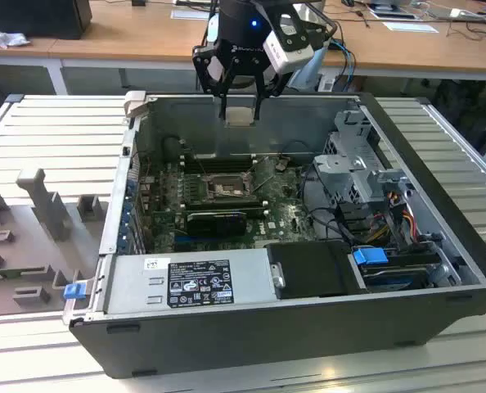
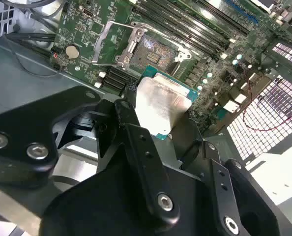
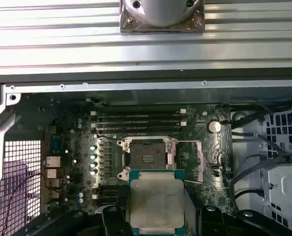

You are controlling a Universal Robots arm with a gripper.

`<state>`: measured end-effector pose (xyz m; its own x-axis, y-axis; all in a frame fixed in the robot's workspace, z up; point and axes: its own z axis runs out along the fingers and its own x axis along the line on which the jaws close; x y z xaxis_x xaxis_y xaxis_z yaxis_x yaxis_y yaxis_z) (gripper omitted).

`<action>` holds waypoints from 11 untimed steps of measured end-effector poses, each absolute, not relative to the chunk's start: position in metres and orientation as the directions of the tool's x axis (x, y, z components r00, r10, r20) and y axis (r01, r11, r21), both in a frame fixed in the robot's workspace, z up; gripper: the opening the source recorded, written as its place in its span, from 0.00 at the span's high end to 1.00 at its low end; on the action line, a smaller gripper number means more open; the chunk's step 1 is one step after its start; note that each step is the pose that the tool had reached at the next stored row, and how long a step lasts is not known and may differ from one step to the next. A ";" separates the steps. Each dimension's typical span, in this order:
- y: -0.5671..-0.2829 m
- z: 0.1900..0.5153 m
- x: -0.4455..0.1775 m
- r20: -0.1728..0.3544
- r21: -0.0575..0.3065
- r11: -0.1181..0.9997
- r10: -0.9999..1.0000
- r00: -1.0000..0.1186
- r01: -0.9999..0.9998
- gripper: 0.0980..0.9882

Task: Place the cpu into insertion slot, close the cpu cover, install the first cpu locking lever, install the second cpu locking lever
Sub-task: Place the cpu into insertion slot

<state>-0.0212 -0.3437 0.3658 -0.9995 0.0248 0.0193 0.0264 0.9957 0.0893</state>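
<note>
My black two-fingered pincer [image 1: 240, 108] is clamped on the small flat square cpu with the pale silver-grey metal top [image 1: 240, 117]. I pinch it by two opposite edges, so the underside hangs free for seating (I judge that is also why I carry it level, metal side up). I hang high over the far part of the open dark-grey computer case [image 1: 251, 327], well above the green motherboard [image 1: 288, 209] and not yet down at it. In both wrist views the chip [image 3: 156, 204] sits ahead of my fingers. Beyond it lies the small square insertion slot with black frame and dark centre [image 3: 146, 157], bare and unblocked. The thin silvery cpu cover frame [image 2: 100, 45] is swung open on the exterior view's right of the slot [image 2: 153, 49], which leaves a straight way down.
</note>
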 end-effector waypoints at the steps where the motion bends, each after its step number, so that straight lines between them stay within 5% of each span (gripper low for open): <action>1: -0.344 0.366 -0.021 0.019 0.089 0.996 0.025 -0.999 0.027 0.52; 11: -0.344 0.365 -0.021 0.019 0.089 0.995 0.047 -0.999 0.049 0.52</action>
